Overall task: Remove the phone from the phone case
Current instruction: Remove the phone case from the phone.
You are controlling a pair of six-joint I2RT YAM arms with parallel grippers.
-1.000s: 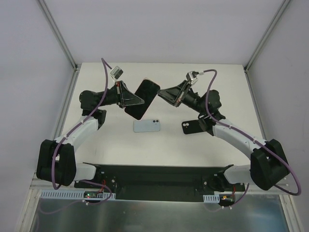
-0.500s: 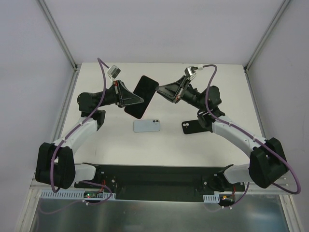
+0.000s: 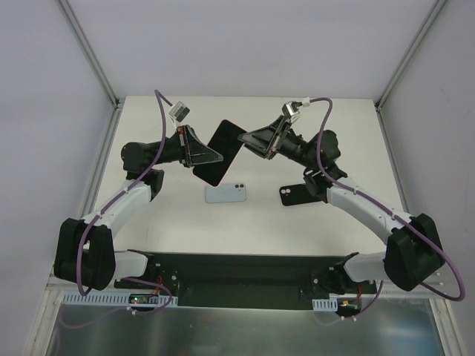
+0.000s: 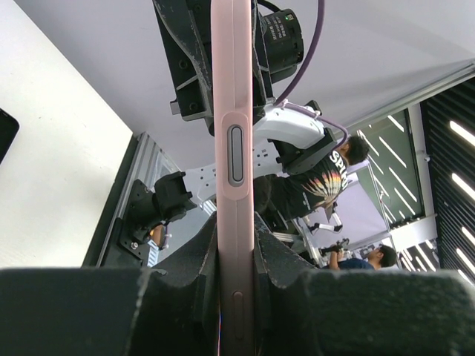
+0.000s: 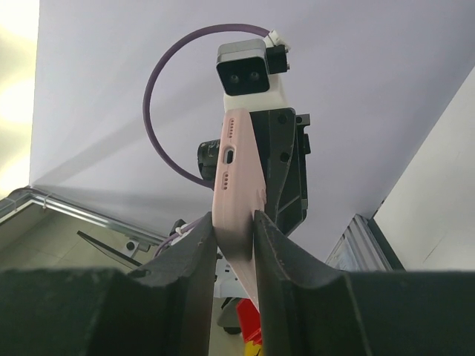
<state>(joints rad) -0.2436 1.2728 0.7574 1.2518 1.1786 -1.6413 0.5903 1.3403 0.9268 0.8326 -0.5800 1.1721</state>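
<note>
The phone [image 3: 223, 152], dark face up, sits in a pink phone case [image 4: 234, 111] and is held in the air above the table between both arms. My left gripper [image 3: 214, 157] is shut on the case's long edge, and its fingers [image 4: 194, 267] press both faces. My right gripper [image 3: 249, 139] is at the upper right corner. In the right wrist view the pink case [image 5: 237, 178] stands between the right gripper [image 5: 235, 233] jaws, and the jaws are part open. The phone is inside the case.
A light blue phone [image 3: 226, 193] lies flat on the white table [image 3: 171, 222] below the held one. A black case [image 3: 293, 195] lies to its right, near the right arm's forearm. Metal frame rails run along both table sides.
The right gripper has shifted a little up and left at the phone's corner. The phone and the left gripper have stayed almost in place.
</note>
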